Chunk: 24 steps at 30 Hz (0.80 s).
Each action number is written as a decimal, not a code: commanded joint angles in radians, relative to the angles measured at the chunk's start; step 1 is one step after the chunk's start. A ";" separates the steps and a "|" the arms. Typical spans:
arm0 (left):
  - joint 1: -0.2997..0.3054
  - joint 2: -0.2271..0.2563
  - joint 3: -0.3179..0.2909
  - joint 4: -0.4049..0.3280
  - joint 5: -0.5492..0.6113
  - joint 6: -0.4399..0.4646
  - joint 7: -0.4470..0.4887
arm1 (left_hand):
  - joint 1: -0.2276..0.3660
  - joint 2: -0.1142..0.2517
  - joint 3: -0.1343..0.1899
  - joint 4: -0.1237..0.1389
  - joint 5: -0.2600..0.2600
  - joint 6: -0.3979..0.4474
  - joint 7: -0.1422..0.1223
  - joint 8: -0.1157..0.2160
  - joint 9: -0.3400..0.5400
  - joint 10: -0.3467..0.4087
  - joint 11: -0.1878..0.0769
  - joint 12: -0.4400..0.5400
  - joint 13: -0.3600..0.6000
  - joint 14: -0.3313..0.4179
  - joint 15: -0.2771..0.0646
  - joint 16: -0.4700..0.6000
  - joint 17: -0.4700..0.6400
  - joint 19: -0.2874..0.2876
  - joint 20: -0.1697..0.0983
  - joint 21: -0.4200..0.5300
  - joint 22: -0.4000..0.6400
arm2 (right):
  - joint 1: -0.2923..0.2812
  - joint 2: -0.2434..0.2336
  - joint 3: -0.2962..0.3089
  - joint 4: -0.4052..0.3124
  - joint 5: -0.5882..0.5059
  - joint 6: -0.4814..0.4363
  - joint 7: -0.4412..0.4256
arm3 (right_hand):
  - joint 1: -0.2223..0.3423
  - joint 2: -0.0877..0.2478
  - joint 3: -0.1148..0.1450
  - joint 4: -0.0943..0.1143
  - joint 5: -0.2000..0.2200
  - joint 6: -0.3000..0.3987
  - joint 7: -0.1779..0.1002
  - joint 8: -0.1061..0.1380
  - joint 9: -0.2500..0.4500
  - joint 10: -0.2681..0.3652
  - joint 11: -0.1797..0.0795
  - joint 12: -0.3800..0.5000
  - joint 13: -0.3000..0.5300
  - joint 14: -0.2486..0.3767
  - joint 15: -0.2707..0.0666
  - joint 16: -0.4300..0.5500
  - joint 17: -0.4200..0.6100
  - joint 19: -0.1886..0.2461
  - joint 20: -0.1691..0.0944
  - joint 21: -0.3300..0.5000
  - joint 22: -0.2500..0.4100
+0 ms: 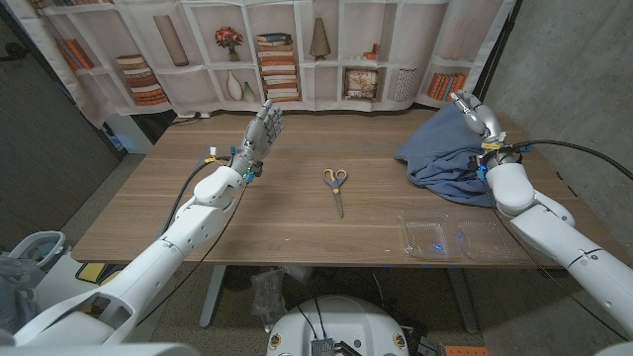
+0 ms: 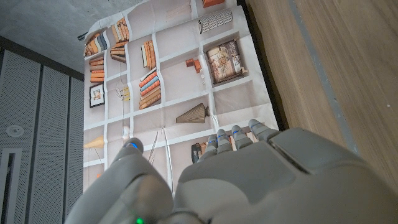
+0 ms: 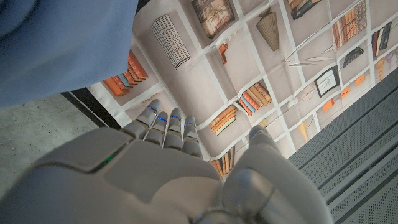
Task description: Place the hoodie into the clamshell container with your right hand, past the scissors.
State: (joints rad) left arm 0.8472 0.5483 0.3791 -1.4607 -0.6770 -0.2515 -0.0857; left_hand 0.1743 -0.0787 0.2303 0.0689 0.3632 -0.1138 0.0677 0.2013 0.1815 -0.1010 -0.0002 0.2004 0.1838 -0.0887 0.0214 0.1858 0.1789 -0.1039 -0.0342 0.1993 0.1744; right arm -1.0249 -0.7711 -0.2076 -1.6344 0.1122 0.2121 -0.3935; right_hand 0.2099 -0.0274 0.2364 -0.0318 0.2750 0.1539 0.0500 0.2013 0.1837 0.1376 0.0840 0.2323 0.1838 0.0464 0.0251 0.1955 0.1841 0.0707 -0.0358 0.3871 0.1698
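Blue hoodie (image 1: 445,150) heaped near the worktop's (image 1: 297,213) far right corner, crumpled, partly draped toward the right edge. Right hand (image 1: 476,115) raised above the heap's far side, fingers together and pointing away from the robot toward the backdrop; from the head view, not clear whether any cloth is caught in it. In the right wrist view, right hand's fingers (image 3: 166,127) extended side by side, thumb apart, nothing seen between them, blue cloth (image 3: 62,43) just beside the hand. So: fingers straight, close together, not holding the hoodie.

Clear clamshell container (image 1: 453,238) lying opened out flat near the front edge, toward the right front corner, on the robot's side of the hoodie and apart from it. Scissors (image 1: 335,185) with yellow handles near the worktop's middle, blades pointing toward the front edge, well left of both hoodie and container.

Left hand (image 1: 261,133) held up off the worktop over the left half, palm upright, fingers straight and slightly spread, holding nothing. In the left wrist view, fingertips (image 2: 236,135) in a row against the printed bookshelf backdrop (image 2: 161,74).
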 commanded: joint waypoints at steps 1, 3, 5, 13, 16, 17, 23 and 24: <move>0.035 0.017 -0.003 -0.052 0.008 0.015 0.030 | 0.013 0.000 -0.001 0.000 0.005 -0.001 -0.004 -0.001 0.003 -0.002 0.002 0.002 0.002 -0.005 0.000 0.001 0.002 -0.011 -0.052 -0.001 0.004 | 0.005 -0.011 -0.005 0.018 -0.030 -0.025 -0.025 | 0.011 -0.002 0.003 -0.008 0.007 0.010 -0.004 0.003 0.004 0.006 -0.003 -0.004 0.002 0.001 -0.004 -0.002 0.001 0.006 -0.018 -0.006 0.006; 0.040 0.020 -0.005 -0.063 0.009 0.016 0.036 | 0.013 0.001 -0.002 0.000 0.005 -0.001 -0.004 -0.001 0.003 -0.002 0.001 0.002 0.002 -0.005 0.001 0.001 0.002 -0.012 -0.051 -0.001 0.004 | 0.005 -0.014 -0.006 0.017 -0.038 -0.033 -0.032 | 0.011 -0.002 0.003 -0.008 0.007 0.010 -0.006 0.003 0.004 0.007 -0.003 -0.004 0.002 0.001 -0.006 -0.002 0.001 0.006 -0.017 -0.007 0.006; 0.046 0.023 -0.006 -0.073 0.011 0.016 0.041 | 0.013 0.001 -0.002 0.000 0.005 -0.001 -0.005 -0.002 0.003 -0.003 0.002 0.001 0.002 -0.006 0.001 0.001 0.002 -0.013 -0.050 -0.002 0.004 | 0.005 -0.018 -0.007 0.019 -0.041 -0.035 -0.032 | 0.011 -0.002 0.002 -0.008 0.008 0.011 -0.006 0.003 0.004 0.007 -0.006 -0.005 0.002 0.001 -0.005 -0.002 0.001 0.007 -0.018 -0.008 0.006; 0.063 0.030 -0.008 -0.103 0.017 0.020 0.058 | 0.014 0.001 -0.004 0.000 0.005 -0.002 -0.006 -0.002 0.004 -0.003 0.002 0.001 0.002 -0.007 0.001 0.001 0.002 -0.014 -0.048 -0.002 0.004 | 0.004 -0.033 -0.014 0.016 -0.067 -0.061 -0.045 | 0.012 -0.001 0.002 -0.010 0.010 0.010 -0.008 0.002 0.004 0.006 -0.005 -0.006 0.002 -0.003 -0.006 -0.004 0.001 0.007 -0.018 -0.012 0.006; 0.067 0.032 -0.008 -0.109 0.018 0.021 0.060 | 0.014 0.002 -0.005 0.000 0.005 -0.002 -0.006 -0.003 0.004 -0.003 0.001 0.001 0.002 -0.007 0.000 0.001 0.002 -0.015 -0.047 -0.002 0.004 | 0.004 -0.038 -0.018 0.014 -0.077 -0.070 -0.048 | 0.013 -0.001 0.002 -0.010 0.011 0.009 -0.009 0.001 0.004 0.006 -0.004 -0.006 0.002 -0.004 -0.005 -0.005 0.001 0.007 -0.019 -0.014 0.006; 0.068 0.032 -0.008 -0.111 0.018 0.021 0.061 | 0.014 0.002 -0.005 0.000 0.005 -0.002 -0.006 -0.003 0.004 -0.003 0.001 0.001 0.002 -0.008 0.001 0.001 0.002 -0.015 -0.047 -0.002 0.004 | 0.005 -0.041 -0.019 0.013 -0.081 -0.074 -0.049 | 0.013 -0.001 0.002 -0.011 0.011 0.009 -0.009 0.001 0.004 0.006 -0.004 -0.006 0.002 -0.004 -0.005 -0.005 0.001 0.006 -0.018 -0.015 0.006; 0.070 0.034 -0.007 -0.120 0.019 0.027 0.066 | 0.015 0.003 -0.007 0.000 0.005 -0.003 -0.007 -0.003 0.004 -0.004 0.001 0.000 0.002 -0.008 0.001 0.001 0.003 -0.017 -0.045 -0.003 0.004 | 0.002 -0.054 -0.024 0.003 -0.102 -0.100 -0.058 | 0.015 -0.002 0.001 -0.013 0.013 0.004 -0.012 -0.002 0.004 0.000 -0.009 -0.009 0.002 -0.009 -0.004 -0.007 0.001 0.005 -0.018 -0.020 0.006; 0.070 0.034 -0.007 -0.121 0.019 0.028 0.067 | 0.015 0.003 -0.007 0.000 0.005 -0.003 -0.007 -0.003 0.004 -0.003 0.001 0.001 0.002 -0.008 0.001 0.001 0.003 -0.017 -0.045 -0.003 0.004 | 0.001 -0.058 -0.026 0.001 -0.107 -0.103 -0.059 | 0.015 -0.002 0.001 -0.013 0.014 0.003 -0.014 -0.002 0.004 0.000 -0.009 -0.009 0.002 -0.009 -0.003 -0.007 0.001 0.005 -0.017 -0.021 0.006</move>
State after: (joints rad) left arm 0.9053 0.5761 0.3732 -1.5560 -0.6616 -0.2312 -0.0316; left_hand 0.1743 -0.0787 0.2303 0.0689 0.3632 -0.1139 0.0677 0.2013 0.1841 -0.1010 -0.0002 0.2004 0.1838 -0.0888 0.0214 0.1858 0.1789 -0.1131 -0.0359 0.1994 0.1744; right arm -1.0218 -0.8070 -0.2233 -1.6204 0.0441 0.1497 -0.4361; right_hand 0.2138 -0.0313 0.2347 -0.0385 0.2820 0.1591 0.0447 0.2013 0.1837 0.1370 0.0835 0.2243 0.1837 0.0408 0.0196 0.1955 0.1839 0.0706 -0.0358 0.3696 0.1698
